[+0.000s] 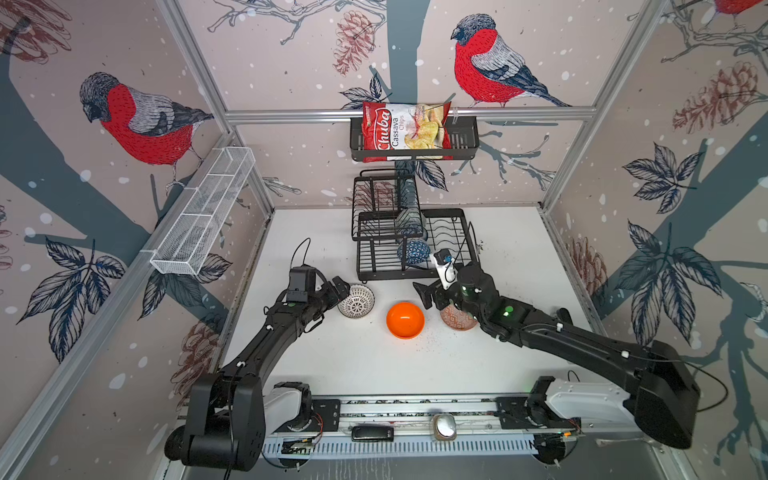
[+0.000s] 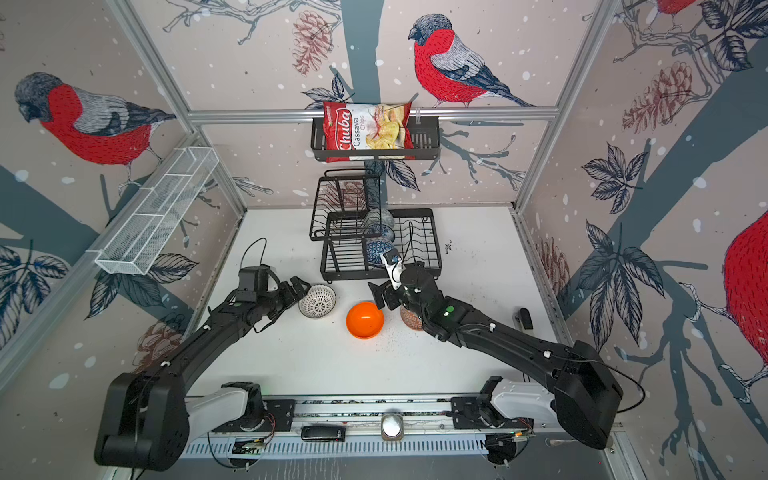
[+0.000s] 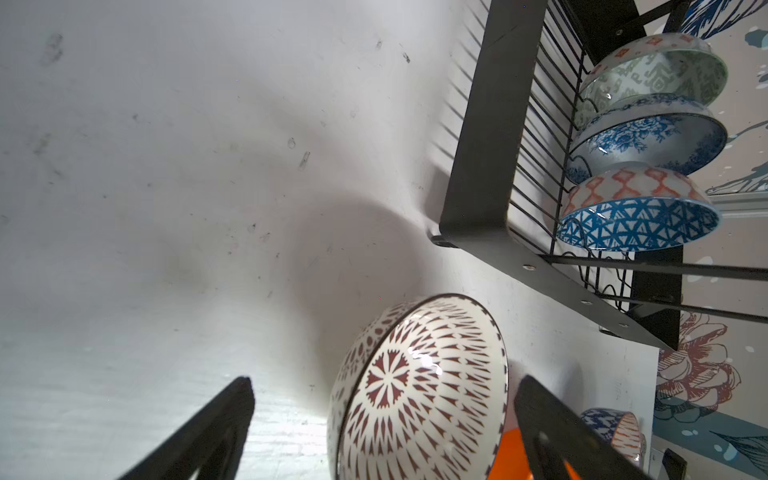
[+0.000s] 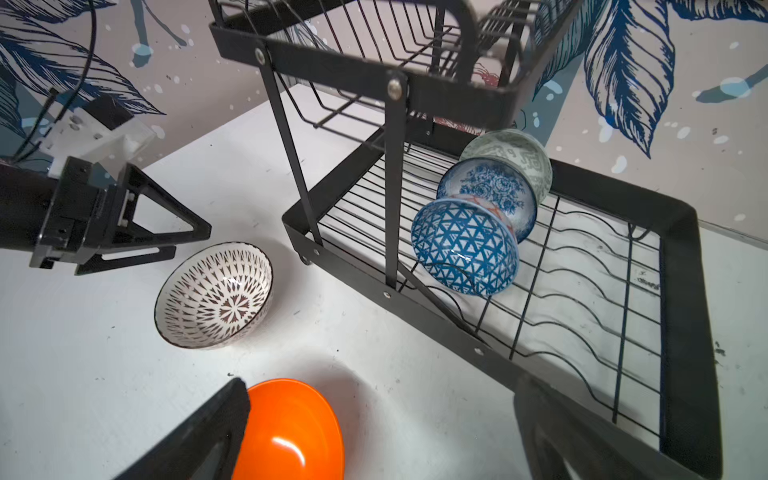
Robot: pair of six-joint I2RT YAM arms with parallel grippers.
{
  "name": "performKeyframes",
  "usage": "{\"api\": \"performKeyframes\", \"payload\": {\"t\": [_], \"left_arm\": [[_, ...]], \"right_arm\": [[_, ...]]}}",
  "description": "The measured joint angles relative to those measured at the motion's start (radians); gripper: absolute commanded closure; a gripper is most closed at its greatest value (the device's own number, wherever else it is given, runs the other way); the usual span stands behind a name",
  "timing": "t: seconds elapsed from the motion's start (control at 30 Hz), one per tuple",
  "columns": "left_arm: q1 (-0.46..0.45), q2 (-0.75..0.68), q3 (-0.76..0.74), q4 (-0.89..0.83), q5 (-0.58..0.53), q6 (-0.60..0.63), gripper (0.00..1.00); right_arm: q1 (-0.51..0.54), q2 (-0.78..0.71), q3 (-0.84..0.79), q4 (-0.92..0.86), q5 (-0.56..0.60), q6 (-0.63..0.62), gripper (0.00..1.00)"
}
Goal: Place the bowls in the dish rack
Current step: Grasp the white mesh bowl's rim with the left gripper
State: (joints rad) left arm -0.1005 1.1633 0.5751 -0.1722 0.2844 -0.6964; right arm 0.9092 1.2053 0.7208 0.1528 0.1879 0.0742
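In both top views we glimpse only part of the orange-red geometric patterned round bowl [image 1: 455, 322], under the wrist behind the right pincer [image 1: 422, 296]. The plain glossy orange bowl [image 4: 291, 432] runs off the right wrist view's edge, partly behind that pincer. Beyond it, a blue-white floral bowl [image 4: 486, 187] half covers the grey-green patterned bowl [image 4: 525, 160].

We see a white tabletop [image 1: 332, 365], scuffed and dotted with dark specks [image 1: 432, 336], with the black wire dish rack [image 4: 685, 316] standing on it towards the back wall. In front of the rack three bowls sit apart in a loose row directly on the surface: a white bowl with dark radial lines [image 1: 356, 301], upright just off the rack's front left corner, a plain orange bowl [image 1: 405, 320] in the middle, and an orange-red patterned bowl [image 1: 453, 322] to its right. Near the table's right edge we also make out a small dark object [image 2: 524, 318], too small to identify.
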Motion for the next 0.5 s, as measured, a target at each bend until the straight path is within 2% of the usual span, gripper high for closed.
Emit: {"api": "performKeyframes", "payload": {"t": [0.17, 0.5], "left_arm": [[-0.027, -0.009, -0.013, 0.003, -0.022, 0.006, 0.06], [-0.055, -0.008, -0.043, 0.004, -0.061, 0.005, 0.18]], "right_arm": [[0.027, -0.013, -0.093, 0.074, 0.031, -0.021, 0.0], [-0.002, 0.043, -0.085, 0.151, 0.013, -0.045, 0.0]]}}
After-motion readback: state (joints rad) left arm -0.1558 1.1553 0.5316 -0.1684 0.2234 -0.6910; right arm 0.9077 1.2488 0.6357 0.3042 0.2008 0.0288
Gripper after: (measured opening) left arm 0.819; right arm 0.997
